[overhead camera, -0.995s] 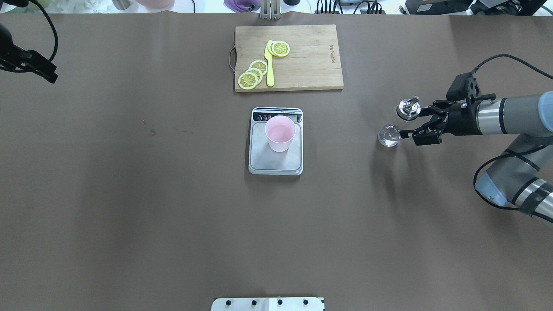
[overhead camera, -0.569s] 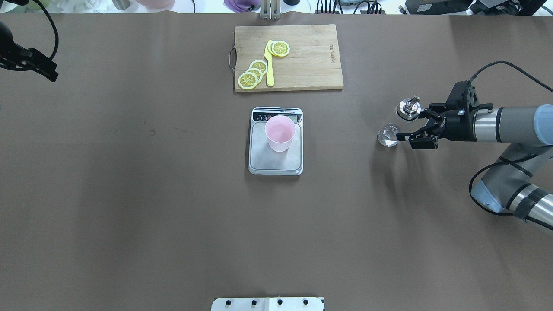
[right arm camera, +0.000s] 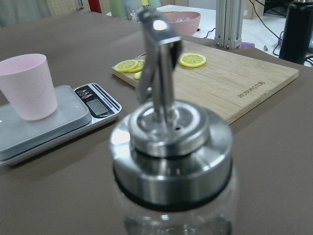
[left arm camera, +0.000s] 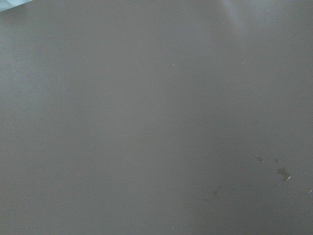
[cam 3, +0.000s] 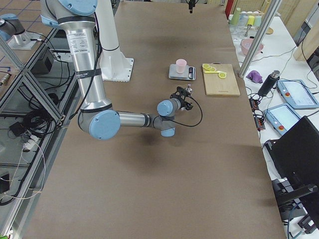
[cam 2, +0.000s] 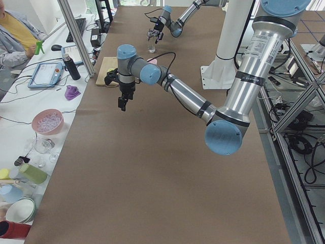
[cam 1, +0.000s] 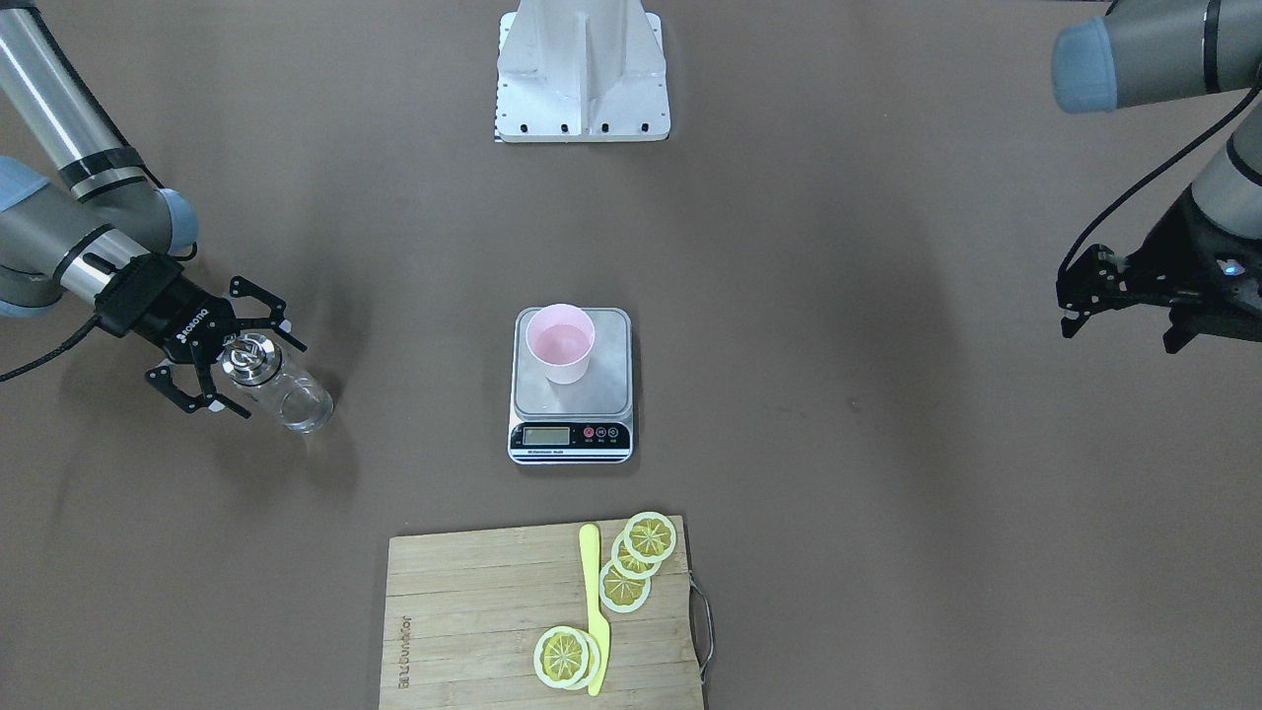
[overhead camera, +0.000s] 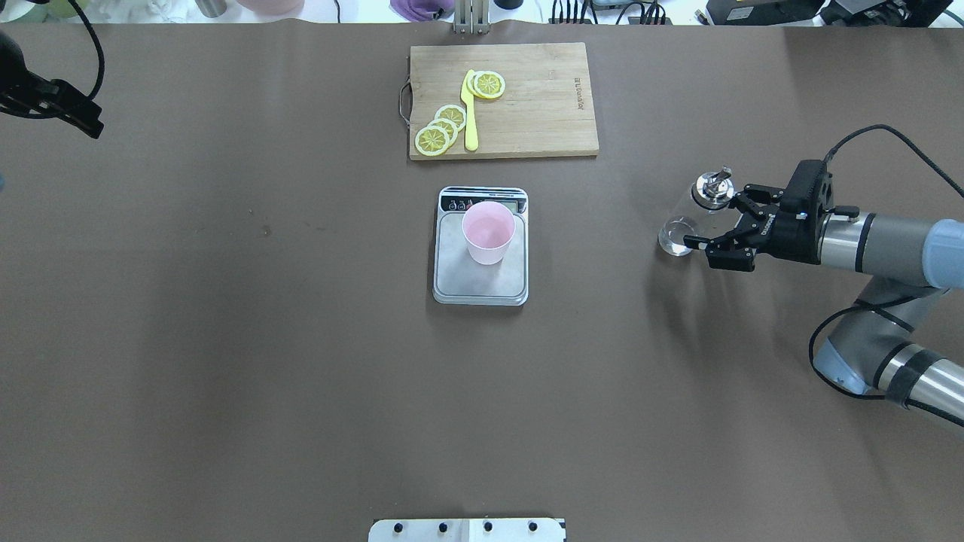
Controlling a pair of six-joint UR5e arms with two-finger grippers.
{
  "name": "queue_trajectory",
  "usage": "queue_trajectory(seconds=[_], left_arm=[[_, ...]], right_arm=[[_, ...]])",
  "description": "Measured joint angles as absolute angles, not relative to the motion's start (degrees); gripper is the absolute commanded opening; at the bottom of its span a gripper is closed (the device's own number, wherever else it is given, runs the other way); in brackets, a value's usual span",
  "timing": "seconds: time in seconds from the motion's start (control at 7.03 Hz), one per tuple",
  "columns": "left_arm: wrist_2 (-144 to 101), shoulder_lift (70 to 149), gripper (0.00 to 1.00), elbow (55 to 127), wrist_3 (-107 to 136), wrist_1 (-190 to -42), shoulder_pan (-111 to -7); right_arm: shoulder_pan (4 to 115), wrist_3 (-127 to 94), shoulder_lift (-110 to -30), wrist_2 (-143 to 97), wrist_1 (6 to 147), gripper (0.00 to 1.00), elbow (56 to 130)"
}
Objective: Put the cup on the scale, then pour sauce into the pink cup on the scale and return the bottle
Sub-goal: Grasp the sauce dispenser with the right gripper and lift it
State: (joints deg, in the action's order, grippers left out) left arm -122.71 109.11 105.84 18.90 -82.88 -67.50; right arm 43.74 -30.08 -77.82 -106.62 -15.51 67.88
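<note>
The bottle (overhead camera: 689, 218) stands upright on the tabletop at the right of the overhead view, well apart from the scale (overhead camera: 480, 282) at centre, which carries the cup (overhead camera: 489, 232) on its steel platform. The right end effector (overhead camera: 714, 220) is beside the bottle with its fingers spread wide, one on each side of the upper body below the cap (right arm camera: 171, 142), and it seems not to be pressing the glass. The bottle is smooth clear glass, so it is probably stiff, slick and breakable. The metal cap and spout (right arm camera: 156, 63) likely make it top-heavy, and how much liquid is inside cannot be read. The best hold looks like the straight glass wall just under the cap. That keeps clear of the rounded, shiny metal, and firm but moderate pressure should stop it swivelling when tipped. The left end effector (overhead camera: 89, 129) hangs at the upper left of the overhead view, and its opening cannot be made out.
</note>
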Motion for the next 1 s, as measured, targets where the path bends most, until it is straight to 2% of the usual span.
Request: queue_trajectory(seconds=[0.14, 0.28, 0.43, 0.71, 0.85, 1.0], left_arm=[[-122.63, 109.51, 0.97, 105.83, 18.90, -82.36, -67.50], [-122.57, 109.69, 0.97, 105.83, 18.90, -82.07, -67.50], [-122.53, 109.74, 0.97, 105.82, 18.90, -81.97, -67.50], [-122.46, 109.77, 0.97, 105.90, 18.90, -81.92, -67.62], [-122.44, 109.77, 0.97, 105.92, 18.90, -81.92, -67.73], [-122.45, 109.80, 0.97, 105.94, 18.90, -81.91, -67.80]], right_arm=[[42.38, -30.06, -77.63, -104.71, -16.67, 0.93, 67.47], [41.82, -30.04, -77.42, -103.65, -17.10, 0.79, 67.36], [41.66, -29.98, -77.26, -102.33, -17.25, 0.72, 67.35], [41.87, -29.95, -76.71, -99.39, -17.24, 0.72, 67.30], [41.98, -29.99, -76.32, -98.33, -17.18, 0.54, 67.27], [41.99, -29.99, -76.13, -97.53, -17.13, 0.53, 67.25]])
